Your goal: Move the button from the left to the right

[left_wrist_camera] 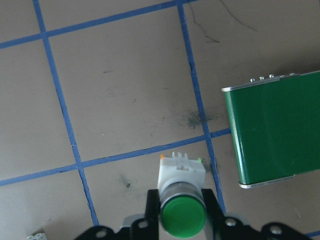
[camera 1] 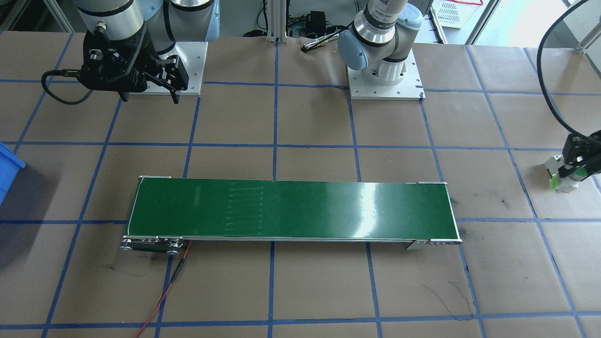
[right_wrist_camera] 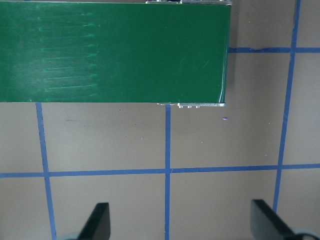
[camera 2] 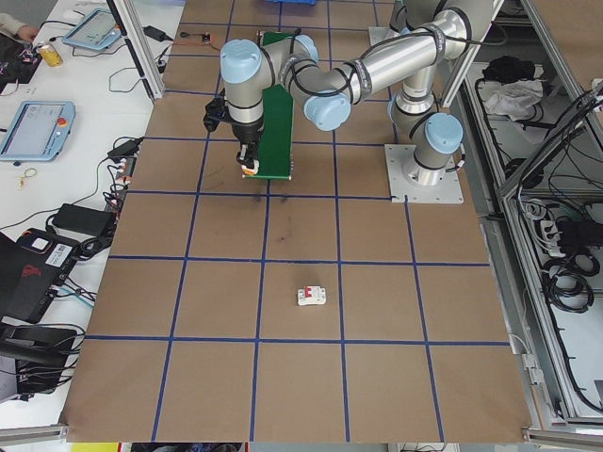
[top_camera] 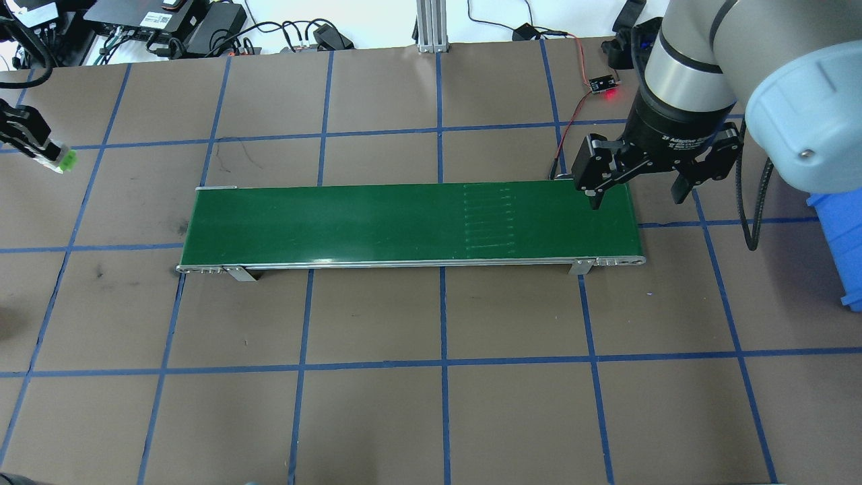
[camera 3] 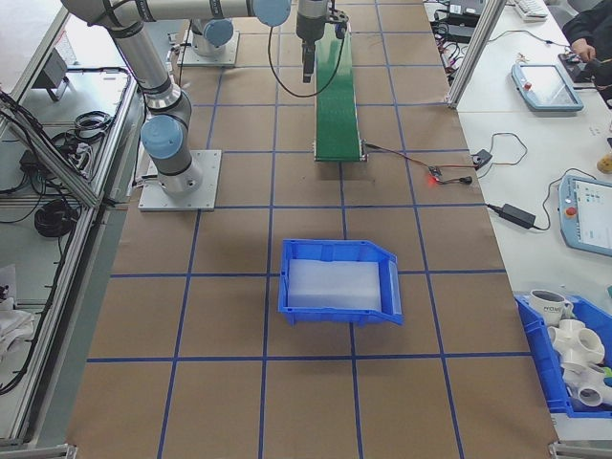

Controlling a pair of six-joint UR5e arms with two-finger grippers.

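Now button (left_wrist_camera: 182, 210) between left pincer (left_wrist_camera: 181, 215) fingers.

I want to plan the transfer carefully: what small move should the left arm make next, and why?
Probably carry the button sideways toward the near end of the green belt. The left gripper is already shut on it, the belt lies empty, and the right gripper hangs open at the belt's far end.

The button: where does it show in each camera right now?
Front-facing: button at far right edge, in the left gripper.
Overhead: far left edge.
Exterior left: at the near arm's fingertips, tiny.
Exterior right: not discernible.
Left wrist: bottom centre.
Right wrist: absent.
Shared landmark: green belt.
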